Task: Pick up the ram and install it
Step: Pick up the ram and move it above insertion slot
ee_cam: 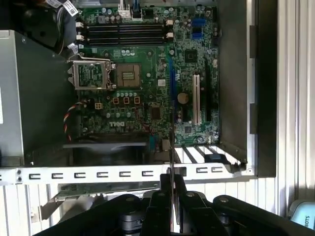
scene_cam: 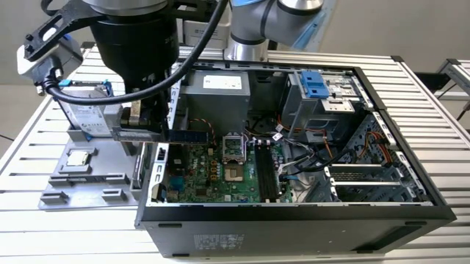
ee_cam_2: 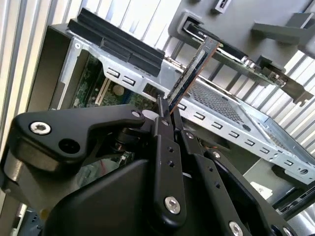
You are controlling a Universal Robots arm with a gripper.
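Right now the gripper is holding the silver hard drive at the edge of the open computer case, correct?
No. The gripper holds the ram stick, not the hard drive, at the edge of the open computer case; the second wrist view shows it.

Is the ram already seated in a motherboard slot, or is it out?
Out. The gripper holds the ram clear of the motherboard, whose black slots are empty.

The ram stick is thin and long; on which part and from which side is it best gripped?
On the ram, pinch the two flat faces, coming from the long edge opposite the contacts, which then stay free for the slot. It is thin and flat, so the faces likely give the firmest hold. The gripper now pinches it across its thickness.
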